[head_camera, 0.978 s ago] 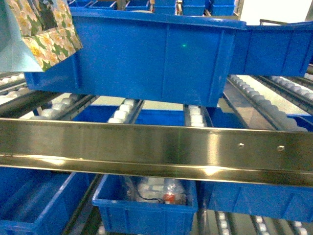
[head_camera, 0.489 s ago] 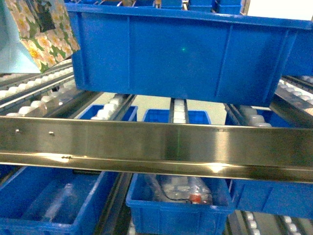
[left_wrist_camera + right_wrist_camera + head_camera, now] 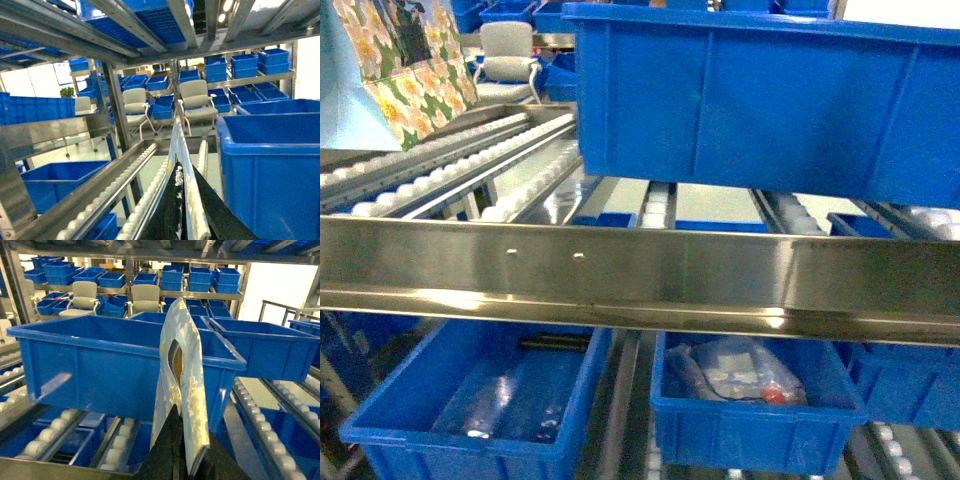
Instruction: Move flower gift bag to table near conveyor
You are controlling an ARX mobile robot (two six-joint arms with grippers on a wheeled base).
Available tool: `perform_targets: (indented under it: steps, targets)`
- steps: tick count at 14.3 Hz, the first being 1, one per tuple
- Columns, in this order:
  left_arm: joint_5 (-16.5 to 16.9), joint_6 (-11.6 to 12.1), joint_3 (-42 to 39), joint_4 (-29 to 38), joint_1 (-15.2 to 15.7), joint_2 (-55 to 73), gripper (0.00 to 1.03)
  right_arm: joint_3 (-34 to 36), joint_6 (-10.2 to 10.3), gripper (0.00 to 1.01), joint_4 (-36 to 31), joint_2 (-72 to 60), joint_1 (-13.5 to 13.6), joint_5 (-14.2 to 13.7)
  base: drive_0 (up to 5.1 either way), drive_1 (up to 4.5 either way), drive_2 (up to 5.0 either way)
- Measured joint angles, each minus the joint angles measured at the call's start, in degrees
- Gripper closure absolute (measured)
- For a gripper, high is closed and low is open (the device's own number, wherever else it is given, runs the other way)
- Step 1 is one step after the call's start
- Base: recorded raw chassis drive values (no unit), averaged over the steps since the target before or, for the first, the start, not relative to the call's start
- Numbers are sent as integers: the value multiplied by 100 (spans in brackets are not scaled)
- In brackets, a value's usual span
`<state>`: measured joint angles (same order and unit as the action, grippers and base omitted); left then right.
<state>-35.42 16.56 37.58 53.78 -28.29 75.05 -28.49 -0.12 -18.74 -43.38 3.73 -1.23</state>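
Beyond the right gripper (image 3: 187, 450), clenched on a floral paper gift bag (image 3: 182, 385), stand blue plastic bins (image 3: 115, 365) on the steel roller conveyor (image 3: 470, 165); left jaws' grip unclear.

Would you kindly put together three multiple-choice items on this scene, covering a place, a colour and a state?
1. In the head view, where is the flower gift bag?
A. top left corner
B. inside a lower bin
C. lying on the steel rail

2. What colour is the large bin on the conveyor rollers?
A. red
B. grey
C. blue

3. What is the state of the right gripper?
A. open and empty
B. shut on the bag
C. out of view

Answers:
1 A: the flower gift bag hangs at the top left.
2 C: the large bin on the conveyor is blue.
3 B: the right gripper pinches the bag's edge.
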Motion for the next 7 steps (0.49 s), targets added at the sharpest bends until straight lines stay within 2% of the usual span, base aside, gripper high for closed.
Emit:
perform_targets:
  steps: [7]
  targets:
    - [4, 0, 0, 13, 0, 0, 101, 0, 0, 99, -13, 2, 0, 0, -477, 148, 349]
